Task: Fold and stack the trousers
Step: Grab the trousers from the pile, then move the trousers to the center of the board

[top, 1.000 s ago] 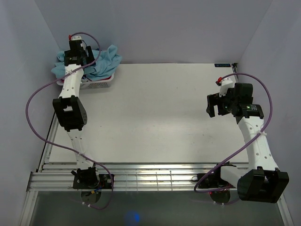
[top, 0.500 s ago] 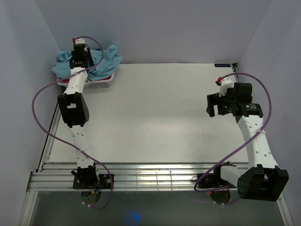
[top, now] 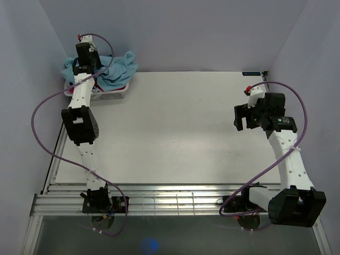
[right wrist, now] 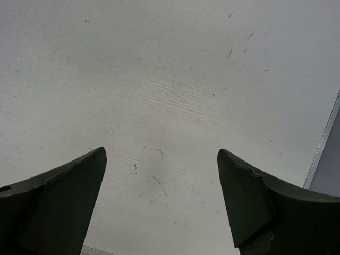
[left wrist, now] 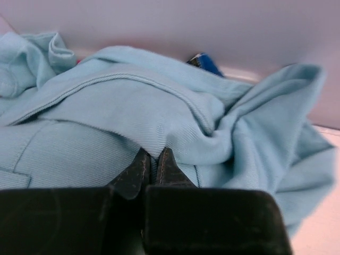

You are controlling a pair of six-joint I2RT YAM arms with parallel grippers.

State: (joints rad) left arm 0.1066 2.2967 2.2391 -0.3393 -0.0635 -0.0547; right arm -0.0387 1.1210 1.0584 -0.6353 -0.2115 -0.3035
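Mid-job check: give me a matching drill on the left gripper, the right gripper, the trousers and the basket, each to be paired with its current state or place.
Column one:
1. left gripper
2. right gripper
3. trousers
4. basket

Column two:
A. jaws wide apart above the bare table
B. light blue, crumpled in a heap
C. white, at the far left, under the heap
D. jaws shut on a fold of cloth

Pairs: 1-D, 2-A, 3-B, 4-C
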